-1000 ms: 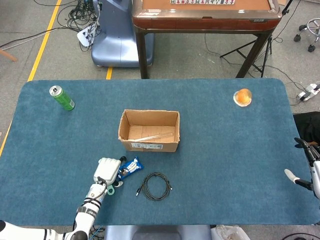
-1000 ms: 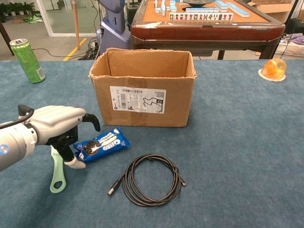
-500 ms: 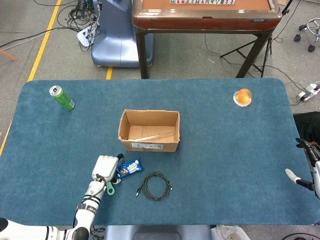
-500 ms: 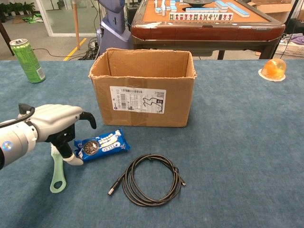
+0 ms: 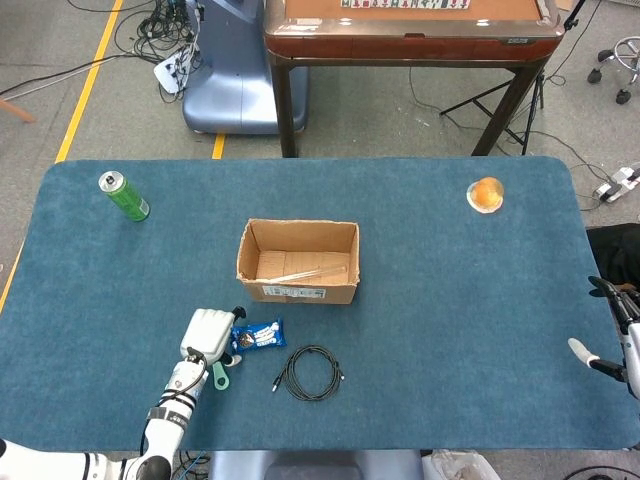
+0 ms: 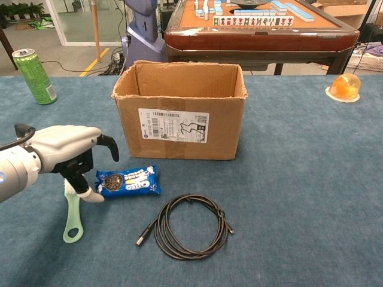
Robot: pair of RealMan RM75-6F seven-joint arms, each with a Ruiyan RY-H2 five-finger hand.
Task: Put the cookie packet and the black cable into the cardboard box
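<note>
The blue cookie packet lies flat on the blue cloth in front of the cardboard box. My left hand hovers at the packet's left end with its fingers spread. One lower fingertip touches that end, and the black-tipped finger stands clear above it. The coiled black cable lies to the right of the packet, nearer the front edge. The box stands open with its top up. My right hand stays at the table's far right edge, fingers apart and holding nothing.
A green can stands at the back left. An orange jelly cup sits at the back right. A pale green-handled brush lies on the cloth under my left hand. A mahjong table stands behind.
The packet went from tilted under my left hand to lying flat. The left hand has drawn back a little to the left, off the packet's top. The right hand has not moved.
</note>
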